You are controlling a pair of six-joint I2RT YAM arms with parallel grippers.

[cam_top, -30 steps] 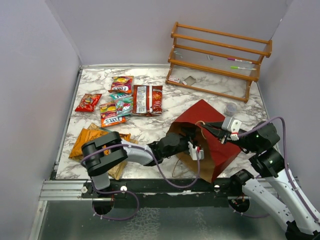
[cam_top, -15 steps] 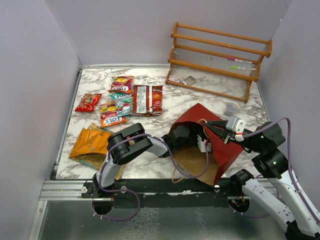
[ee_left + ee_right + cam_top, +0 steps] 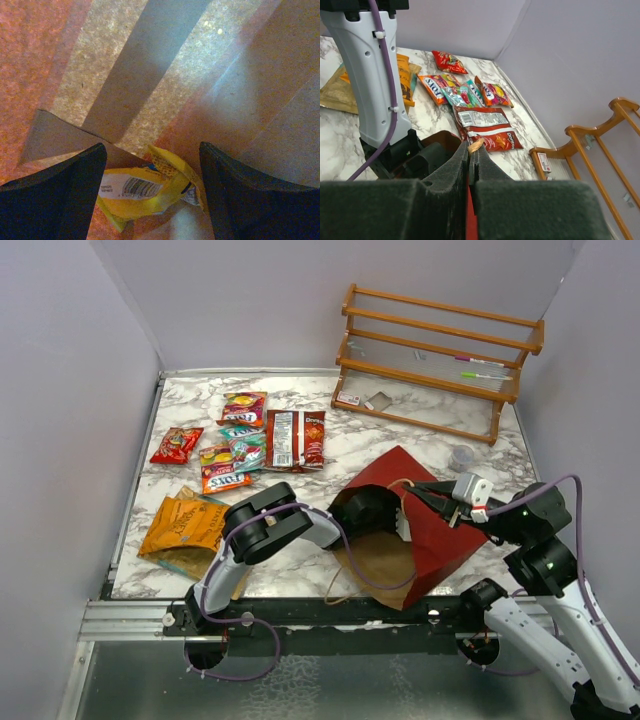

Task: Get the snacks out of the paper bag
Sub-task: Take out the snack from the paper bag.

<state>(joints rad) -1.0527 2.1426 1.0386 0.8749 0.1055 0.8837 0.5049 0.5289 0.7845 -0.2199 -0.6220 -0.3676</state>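
the left gripper had pushed deeper into the bag and spread its jaws wider around a yellow packet on the bag's floor, the right gripper staying pinched on the handle, so a grab looked close.

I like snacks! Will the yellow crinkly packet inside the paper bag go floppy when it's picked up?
Probably floppy: the yellow crinkly packet lies creased and folded. Likely light, being small and thin. Its shiny film might slip from the open left tool.
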